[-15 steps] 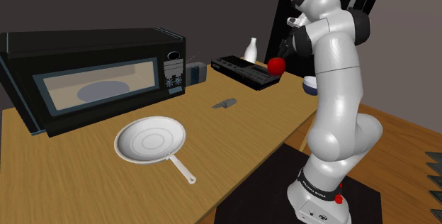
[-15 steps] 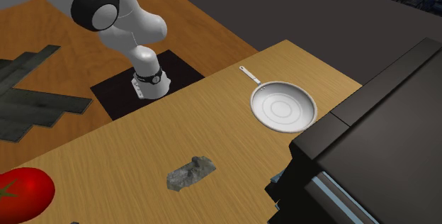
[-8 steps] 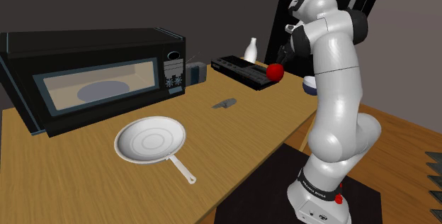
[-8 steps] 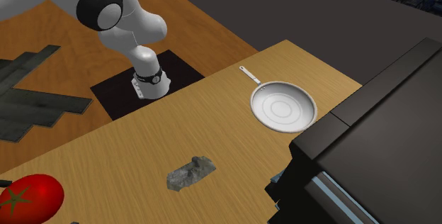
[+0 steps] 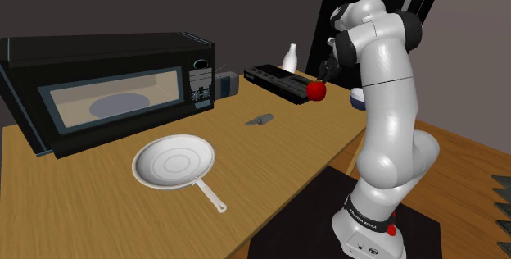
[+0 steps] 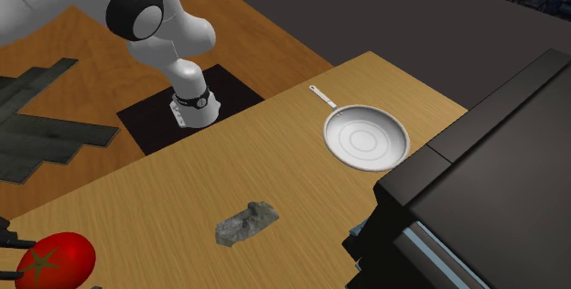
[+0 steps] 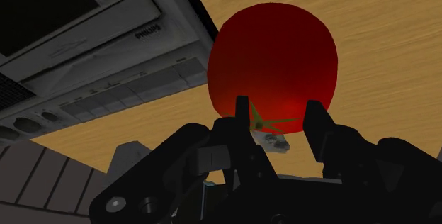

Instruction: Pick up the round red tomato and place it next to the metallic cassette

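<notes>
A round red tomato (image 5: 316, 91) hangs well above the wooden table (image 5: 319, 138), close beside the near end of the dark cassette deck (image 5: 282, 81). My black gripper (image 5: 326, 74) comes down on it from above and is shut on it. In the wrist view my gripper (image 7: 278, 116) has both fingers (image 7: 242, 114) clasping the tomato (image 7: 273, 52) at its green stem end, with the grey cassette deck (image 7: 92, 38) right beside it. In the second exterior view the tomato (image 6: 57, 258) shows low at the left over the table.
A black microwave (image 5: 106, 93) stands at the back left, a white pan (image 5: 174, 161) in front of it. A small grey object (image 5: 260, 120) lies mid-table. A white bottle (image 5: 290, 56) stands behind the cassette deck, and a bowl (image 5: 359, 96) sits behind the arm.
The gripper has gone down with the tomato, but only a little, and is still well above the table by the cassette deck's end.
</notes>
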